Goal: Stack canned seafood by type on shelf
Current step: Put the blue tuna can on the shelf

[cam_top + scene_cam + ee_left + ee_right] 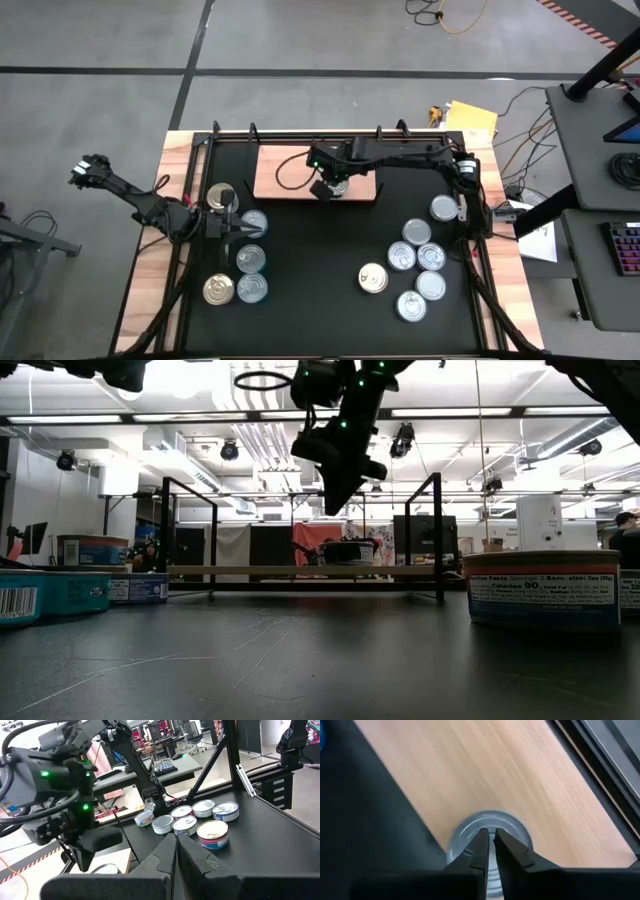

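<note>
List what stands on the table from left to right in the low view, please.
Teal can → blue-labelled can → can on the shelf, under the right gripper → near can with a nutrition label.

shelf (285,170): light-brown wood | cans (430,257): silver tops, bluish labels | table (320,270): black

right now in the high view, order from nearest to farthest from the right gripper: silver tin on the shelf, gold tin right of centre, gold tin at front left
1. silver tin, under the right gripper, on the shelf.
2. gold tin right of centre, mid-table.
3. gold tin at front left, beyond the left gripper.
</note>
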Available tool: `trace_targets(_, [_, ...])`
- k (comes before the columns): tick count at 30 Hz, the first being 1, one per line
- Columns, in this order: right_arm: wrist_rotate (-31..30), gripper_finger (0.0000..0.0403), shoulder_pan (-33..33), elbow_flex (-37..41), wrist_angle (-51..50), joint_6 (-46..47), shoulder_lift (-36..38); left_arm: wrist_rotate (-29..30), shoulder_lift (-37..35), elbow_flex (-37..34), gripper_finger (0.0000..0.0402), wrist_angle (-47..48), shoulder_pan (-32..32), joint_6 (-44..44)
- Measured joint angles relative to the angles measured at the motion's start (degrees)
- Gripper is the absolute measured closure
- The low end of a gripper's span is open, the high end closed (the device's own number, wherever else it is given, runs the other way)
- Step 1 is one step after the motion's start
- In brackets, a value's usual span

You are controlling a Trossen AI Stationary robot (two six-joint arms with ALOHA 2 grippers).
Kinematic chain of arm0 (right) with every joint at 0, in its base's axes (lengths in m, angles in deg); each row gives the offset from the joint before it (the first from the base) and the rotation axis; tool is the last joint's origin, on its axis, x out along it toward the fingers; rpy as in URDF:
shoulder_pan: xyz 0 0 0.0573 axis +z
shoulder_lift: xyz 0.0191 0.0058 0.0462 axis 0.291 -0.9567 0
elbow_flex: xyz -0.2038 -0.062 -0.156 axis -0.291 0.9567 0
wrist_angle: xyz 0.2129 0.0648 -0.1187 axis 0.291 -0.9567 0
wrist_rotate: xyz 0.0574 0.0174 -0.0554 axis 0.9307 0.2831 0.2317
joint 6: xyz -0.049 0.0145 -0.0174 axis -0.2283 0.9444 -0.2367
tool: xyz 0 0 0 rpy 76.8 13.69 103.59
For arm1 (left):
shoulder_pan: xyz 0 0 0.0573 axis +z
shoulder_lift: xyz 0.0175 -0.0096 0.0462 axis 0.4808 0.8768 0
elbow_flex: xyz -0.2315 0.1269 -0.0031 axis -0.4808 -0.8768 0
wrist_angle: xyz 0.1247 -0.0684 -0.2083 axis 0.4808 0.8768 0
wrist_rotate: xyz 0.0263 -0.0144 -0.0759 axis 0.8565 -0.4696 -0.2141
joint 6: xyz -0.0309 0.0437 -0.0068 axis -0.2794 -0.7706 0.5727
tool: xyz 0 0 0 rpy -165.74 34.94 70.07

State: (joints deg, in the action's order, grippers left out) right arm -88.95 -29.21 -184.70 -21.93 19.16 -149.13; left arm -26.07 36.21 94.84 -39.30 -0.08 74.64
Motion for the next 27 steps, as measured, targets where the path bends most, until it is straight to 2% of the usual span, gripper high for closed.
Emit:
trace_targets(13, [-0.61, 0.0394, 0.41, 3.13, 0.60, -0.07, -0.09, 0.00, -0.13, 0.00, 0.0401, -0.85, 0.00, -2.00])
trace_targets(27, [-2.01, 0.0394, 0.15, 8.46, 7.43, -0.09, -0.11, 0.00, -0.26, 0.00, 0.0401, -0.96, 0.00, -4.18])
